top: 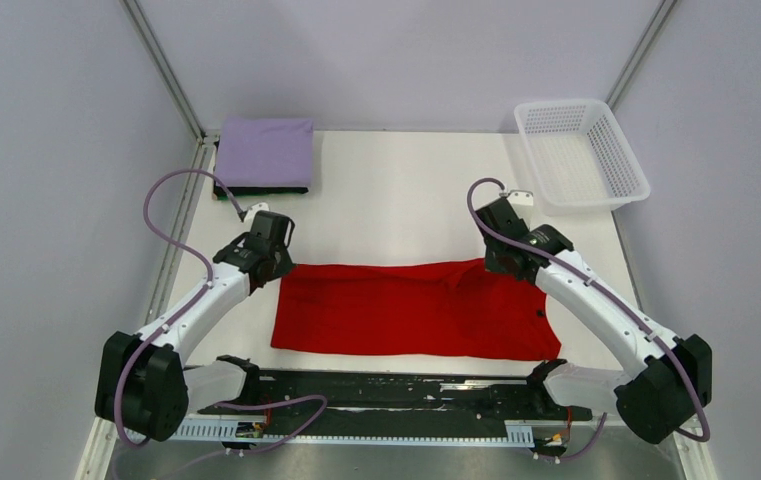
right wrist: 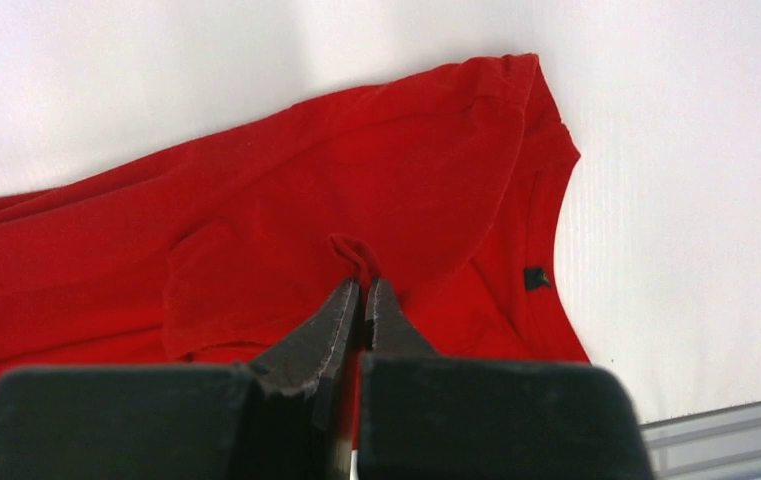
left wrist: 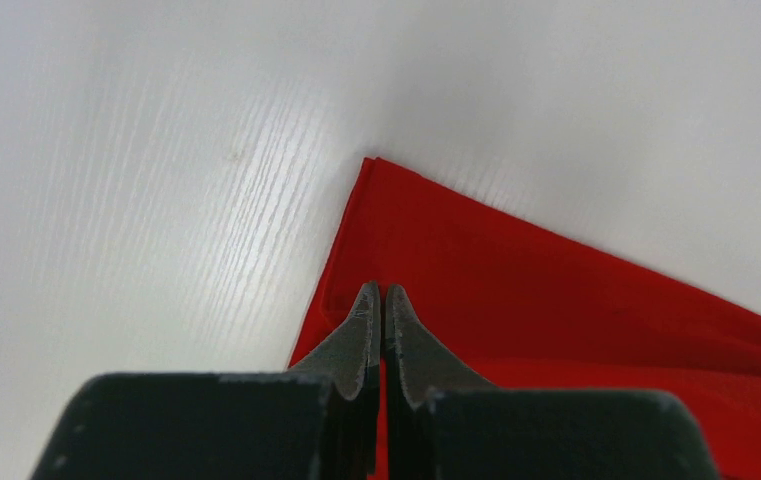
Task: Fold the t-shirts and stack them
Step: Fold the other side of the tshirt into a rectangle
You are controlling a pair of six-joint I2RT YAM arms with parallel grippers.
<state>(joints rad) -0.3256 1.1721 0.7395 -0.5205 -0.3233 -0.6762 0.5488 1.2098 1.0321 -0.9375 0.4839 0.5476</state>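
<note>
**Red tee pinched at its far edge by both grippers**

The plain bright red cloth t-shirt (top: 406, 312) lies as a wide, shallow band across the near part of the white desk (top: 396, 190). Its near edge runs along the desk's front.

The left gripper (left wrist: 377, 291) sits at the shirt's far left corner. Its dark jaws are pressed together on the doubled edge of the cloth, just inside the corner.

The right gripper (right wrist: 359, 285) sits at the far edge towards the shirt's right end. Its jaws are also closed, nipping a small raised tuck of red cloth beside a sleeve and the neckline. Just right of that tuck, inside the neck opening, is a small dark square label (right wrist: 536, 277). It is too small for any writing on it to be read.

In the far left corner of the desk, well apart from the red shirt, a folded lavender cloth t-shirt (top: 266, 152) lies as a flat square. It rests on a folded dark t-shirt (top: 261, 190), of which only a thin edge shows.

At the far right corner sits a white plastic mesh basket (top: 628, 160).
</note>
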